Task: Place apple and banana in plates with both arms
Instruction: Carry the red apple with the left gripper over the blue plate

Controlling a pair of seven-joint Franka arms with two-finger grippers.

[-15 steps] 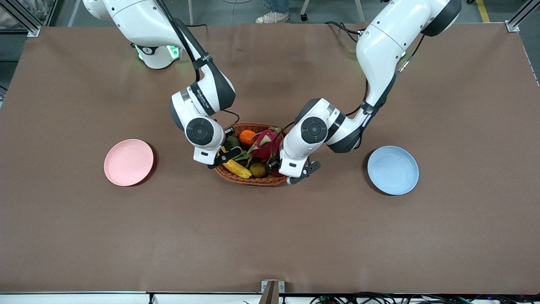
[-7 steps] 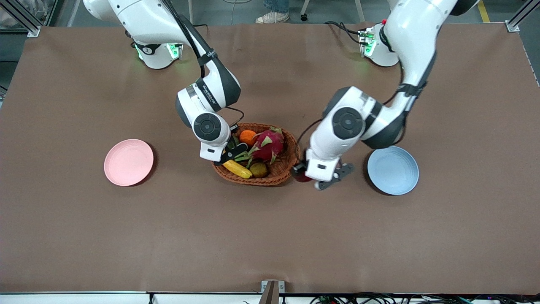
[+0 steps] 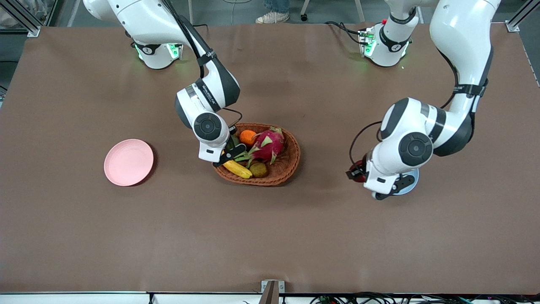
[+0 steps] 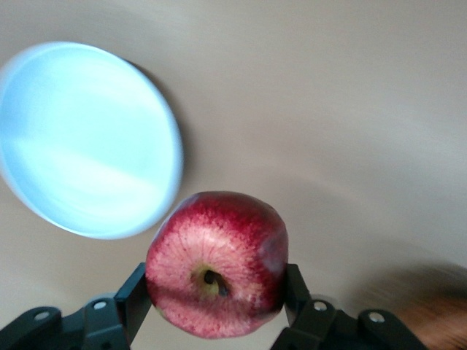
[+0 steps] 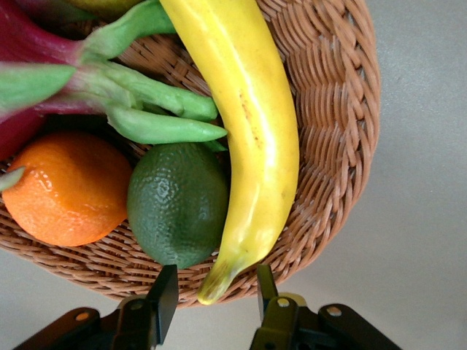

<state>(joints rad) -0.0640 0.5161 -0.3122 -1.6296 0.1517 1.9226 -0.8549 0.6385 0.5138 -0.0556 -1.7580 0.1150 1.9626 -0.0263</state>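
Note:
A glossy dark-red apple (image 4: pixel 217 262) sits between the fingers of my left gripper (image 4: pixel 217 295), which is shut on it. In the front view the apple (image 3: pixel 358 174) hangs in the left gripper (image 3: pixel 355 172) over the table at the edge of the light blue plate (image 3: pixel 413 180), which my wrist mostly covers. From the left wrist, the blue plate (image 4: pixel 87 138) lies bare. The yellow banana (image 5: pixel 252 131) lies in the wicker basket (image 5: pixel 336 109). My right gripper (image 5: pixel 214 299) is open, its fingers on either side of the banana's tip with a gap on each side. The pink plate (image 3: pixel 128 162) lies toward the right arm's end.
The basket (image 3: pixel 291 162) also holds a pink dragon fruit (image 3: pixel 266 145), an orange (image 3: pixel 247 137), a green lime (image 5: pixel 179 200) and a brown kiwi (image 3: pixel 258 169). The right gripper (image 3: pixel 231 154) is at the basket's end toward the pink plate, by the banana (image 3: pixel 237 169).
My left arm has carried the apple out of the basket, toward the left arm's end, to the blue plate's edge. The right gripper has stayed at the banana's tip.

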